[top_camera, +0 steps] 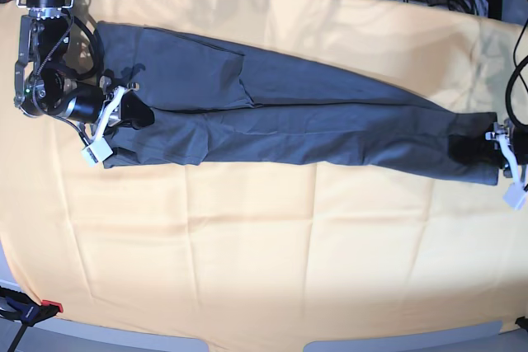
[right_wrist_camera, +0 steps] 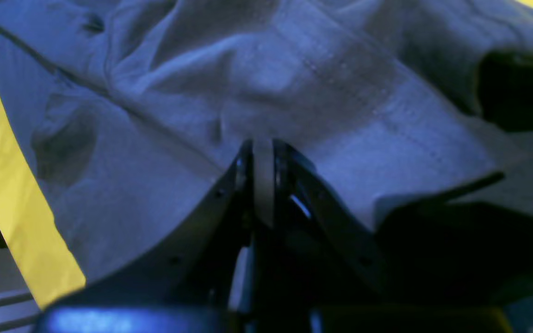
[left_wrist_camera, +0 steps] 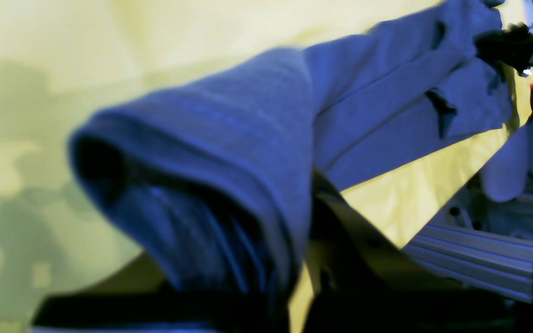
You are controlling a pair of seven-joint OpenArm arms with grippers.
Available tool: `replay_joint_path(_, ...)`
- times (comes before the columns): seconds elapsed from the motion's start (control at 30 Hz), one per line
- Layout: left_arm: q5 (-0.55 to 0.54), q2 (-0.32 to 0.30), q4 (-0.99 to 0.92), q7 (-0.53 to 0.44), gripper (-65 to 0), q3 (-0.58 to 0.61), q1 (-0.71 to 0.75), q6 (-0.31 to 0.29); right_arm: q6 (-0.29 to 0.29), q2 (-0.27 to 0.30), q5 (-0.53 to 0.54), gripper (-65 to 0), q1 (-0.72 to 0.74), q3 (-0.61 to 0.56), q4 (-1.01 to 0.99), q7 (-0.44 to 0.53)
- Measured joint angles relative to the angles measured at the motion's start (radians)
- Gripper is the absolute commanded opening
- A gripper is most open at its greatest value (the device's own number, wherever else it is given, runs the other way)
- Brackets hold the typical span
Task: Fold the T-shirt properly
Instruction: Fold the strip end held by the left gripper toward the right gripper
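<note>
The dark slate blue-grey, short-sleeved cotton T-shirt (top_camera: 297, 133) lies as a long, partly folded strip on the bench (top_camera: 247, 245), which is covered by a pale yellow-orange cloth (top_camera: 239, 212). The strip runs from beneath the right claw (top_camera: 148, 114) across to the left claw (top_camera: 458, 151).

The left claw is closed on the T-shirt at one end of the strip. In the left wrist view, a fold of the fabric bulges up close in front of this claw and hides its tips, while the rest of the garment stretches away toward the right claw.

The right claw is closed too, its black fingertips together and down at the cloth of the T-shirt near the other end; whether fabric is pinched between them cannot be told. Around this claw the garment lies in loose creases, and a broad flap of it spreads beside the claw, on the side away from the bare stretch of yellow-orange cloth in the foreground of the base view. Between the two claws the strip is narrower, with a long folded edge running along it.
</note>
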Motion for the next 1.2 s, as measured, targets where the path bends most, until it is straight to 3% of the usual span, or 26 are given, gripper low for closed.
replay_joint_path(0.33,0.0,0.148,0.312,0.002,-65.0,-0.001,0.022,0.0,0.005,-0.012,-0.048,-65.0,0.011,-0.005,0.001,0.03)
replay_joint_path(0.5,-0.001,0.236,0.454,0.005,-65.0,-0.006,0.118,-0.008,0.008,-0.015,-0.063,-65.0,0.013,-0.006,0.001,0.038)
replay_joint_path(0.77,0.001,0.425,0.436,0.004,-65.0,-0.006,0.174,-0.059,0.008,-0.015,-0.063,-65.0,0.015,-0.006,0.001,0.037)
replay_joint_path(0.83,0.0,0.465,0.436,0.004,-65.0,-0.006,0.174,-0.1,0.008,-0.014,-0.063,-65.0,0.015,-0.006,0.001,0.037)
replay_joint_path(1.0,0.0,0.557,0.436,0.005,-65.0,-0.006,0.174,-0.102,0.008,-0.015,-0.063,-65.0,0.015,-0.006,0.001,0.037)
replay_joint_path(1.03,0.001,0.57,0.436,0.006,-61.5,-0.006,0.174,-0.102,0.008,-0.015,-0.063,-63.6,0.015,-0.006,0.001,0.037)
replay_joint_path(1.13,0.0,0.591,0.436,0.002,-31.7,-0.006,0.174,-0.102,0.014,-0.016,-0.051,-48.0,0.015,-0.006,0.001,0.036)
replay_joint_path(1.2,0.0,0.594,0.436,0.004,-19.0,-0.006,0.174,-0.102,0.016,-0.017,-0.044,-40.7,0.015,-0.008,0.001,0.036)
